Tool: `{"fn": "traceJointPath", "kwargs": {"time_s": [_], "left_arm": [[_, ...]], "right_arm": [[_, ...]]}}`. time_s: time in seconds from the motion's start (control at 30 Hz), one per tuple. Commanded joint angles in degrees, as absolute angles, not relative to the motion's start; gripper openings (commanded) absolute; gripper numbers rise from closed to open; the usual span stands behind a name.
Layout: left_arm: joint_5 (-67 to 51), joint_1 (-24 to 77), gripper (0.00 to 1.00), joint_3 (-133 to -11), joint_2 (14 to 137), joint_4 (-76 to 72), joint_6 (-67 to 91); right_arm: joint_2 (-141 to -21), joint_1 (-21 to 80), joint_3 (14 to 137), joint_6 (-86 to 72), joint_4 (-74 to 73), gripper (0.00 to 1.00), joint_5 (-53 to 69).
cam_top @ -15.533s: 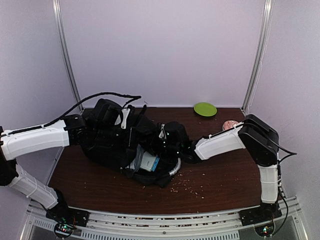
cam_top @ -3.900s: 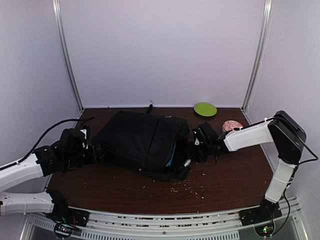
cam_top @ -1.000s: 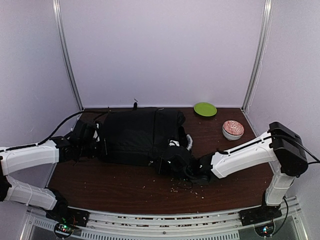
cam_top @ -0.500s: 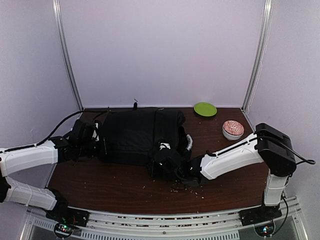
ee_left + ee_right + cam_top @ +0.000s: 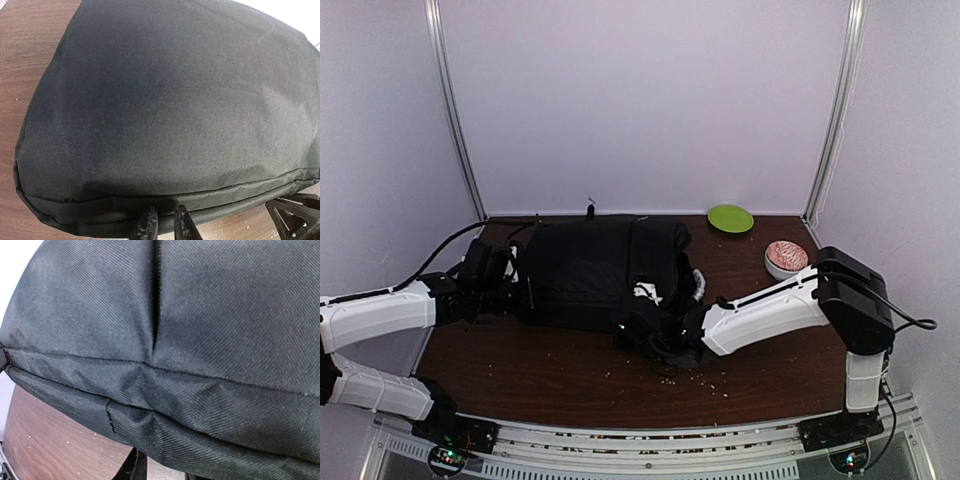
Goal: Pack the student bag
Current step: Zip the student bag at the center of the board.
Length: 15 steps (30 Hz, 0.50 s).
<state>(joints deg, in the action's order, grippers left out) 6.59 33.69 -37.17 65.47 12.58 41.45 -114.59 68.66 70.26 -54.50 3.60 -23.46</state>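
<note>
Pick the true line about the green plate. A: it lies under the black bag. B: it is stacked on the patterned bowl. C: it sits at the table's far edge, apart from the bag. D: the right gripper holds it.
C: the green plate lies flat by the far edge of the table, with bare wood between it and the student bag.
</note>
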Motion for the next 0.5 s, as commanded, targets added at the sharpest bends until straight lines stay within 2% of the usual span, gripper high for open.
{"fn": "traceJointPath", "kwargs": {"time_s": [0.0, 0.23, 0.47], "left_arm": [[5.98, 33.2, 0.12, -37.93, 64.64, 11.9, 40.62], [5.89, 33.22, 0.12, -37.74, 64.74, 11.82, 40.58], [5.82, 33.2, 0.12, -37.82, 64.77, 11.78, 40.64]], "right_arm": [[-116.39, 68.68, 71.84, -55.21, 1.04, 0.24, -26.17], [-116.89, 68.72, 71.25, -55.33, 0.59, 0.22, -25.36], [-116.85, 68.68, 70.79, -55.22, 0.86, 0.08, -25.14]]}}
